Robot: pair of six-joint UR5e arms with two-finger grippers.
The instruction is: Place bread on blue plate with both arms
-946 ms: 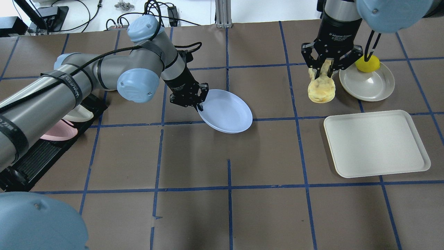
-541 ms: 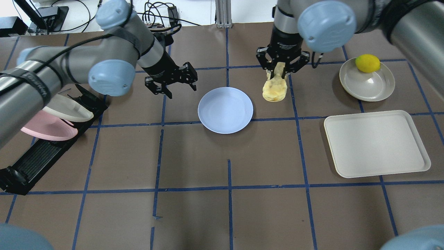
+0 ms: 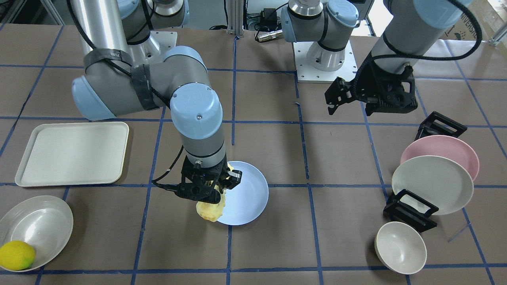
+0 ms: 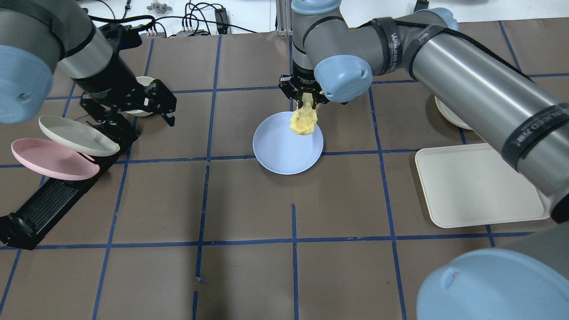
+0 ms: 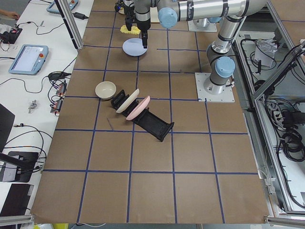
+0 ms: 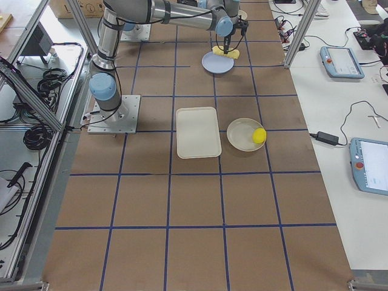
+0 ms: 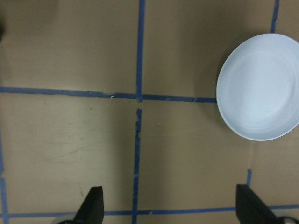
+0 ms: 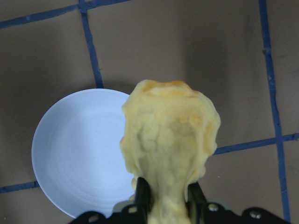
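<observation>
Our right gripper (image 4: 306,96) clamped the bread (image 4: 303,122) above the blue plate's (image 4: 280,151) rim, while our left gripper (image 4: 133,111) hung open well apart.

The table (image 4: 249,200) is covered in brown paper, squared off with blue tape. A blue plate (image 4: 280,151) lies flat near its middle. Toward the robot's right are a cream tray (image 4: 475,186) and a pale dish (image 3: 39,221). Toward its left stand a black rack (image 4: 49,204) and a small bowl (image 3: 400,247).

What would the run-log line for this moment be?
phase: placing | right gripper: shut on bread, hanging over edge of blue plate, not released | left gripper: open, empty, away from plate
</observation>
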